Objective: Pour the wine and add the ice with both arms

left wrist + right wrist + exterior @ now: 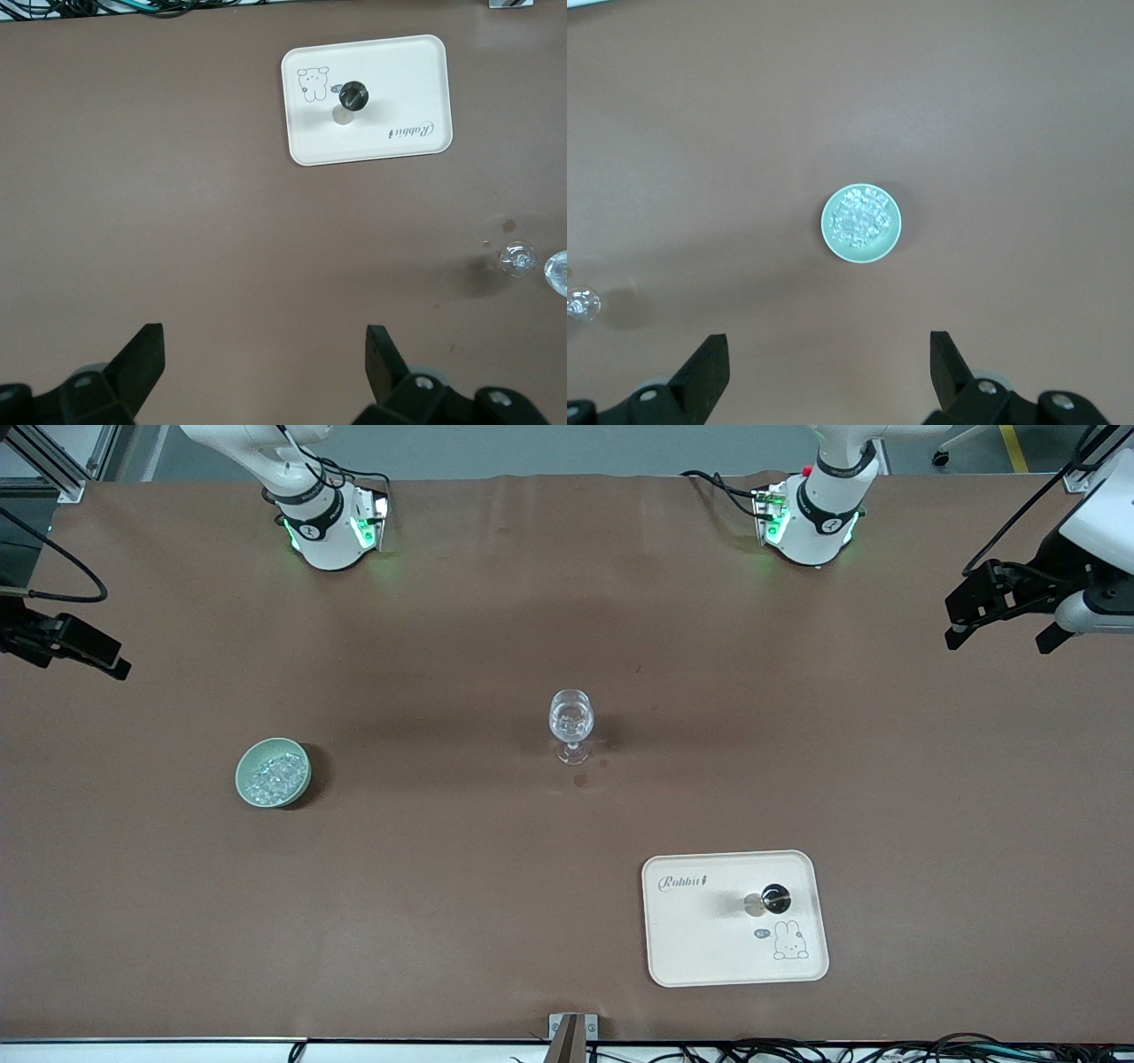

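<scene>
Two open hands, left hand and right hand, hang over bare table.

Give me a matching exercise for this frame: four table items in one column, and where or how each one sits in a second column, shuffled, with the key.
Items
1. ice
2. wine glass
3. tray
4. left gripper

Places or states
A. cream, nearest the front camera
B. heaped in the green bowl
C. open, raised at the left arm's end of the table
D. upright mid-table

Pairs: 1-B, 2-D, 3-A, 4-C
</scene>
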Action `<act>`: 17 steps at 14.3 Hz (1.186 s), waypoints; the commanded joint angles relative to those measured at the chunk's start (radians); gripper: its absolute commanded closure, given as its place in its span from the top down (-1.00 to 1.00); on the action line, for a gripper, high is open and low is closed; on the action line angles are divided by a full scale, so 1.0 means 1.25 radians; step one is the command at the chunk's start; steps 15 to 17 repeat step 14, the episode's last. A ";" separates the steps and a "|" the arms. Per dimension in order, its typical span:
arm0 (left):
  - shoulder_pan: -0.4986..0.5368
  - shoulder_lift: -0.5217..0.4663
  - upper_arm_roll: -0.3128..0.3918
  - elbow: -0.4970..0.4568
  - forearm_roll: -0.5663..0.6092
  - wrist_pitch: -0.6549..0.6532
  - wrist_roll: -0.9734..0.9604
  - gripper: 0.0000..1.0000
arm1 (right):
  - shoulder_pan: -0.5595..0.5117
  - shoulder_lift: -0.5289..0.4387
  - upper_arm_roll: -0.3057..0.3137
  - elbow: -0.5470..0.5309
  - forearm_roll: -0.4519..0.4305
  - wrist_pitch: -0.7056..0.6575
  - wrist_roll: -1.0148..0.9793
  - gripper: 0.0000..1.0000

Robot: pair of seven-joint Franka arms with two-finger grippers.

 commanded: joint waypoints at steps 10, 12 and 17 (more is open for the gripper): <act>-0.031 -0.009 0.066 -0.015 -0.023 -0.041 0.024 1.00 | 0.000 -0.031 0.003 -0.036 0.010 0.014 -0.011 1.00; -0.032 -0.009 0.066 -0.015 -0.020 -0.040 0.022 1.00 | 0.000 -0.031 0.003 -0.036 0.010 0.014 -0.011 1.00; -0.032 -0.009 0.066 -0.014 -0.017 -0.039 0.022 1.00 | 0.002 -0.031 0.003 -0.036 0.010 0.014 -0.011 1.00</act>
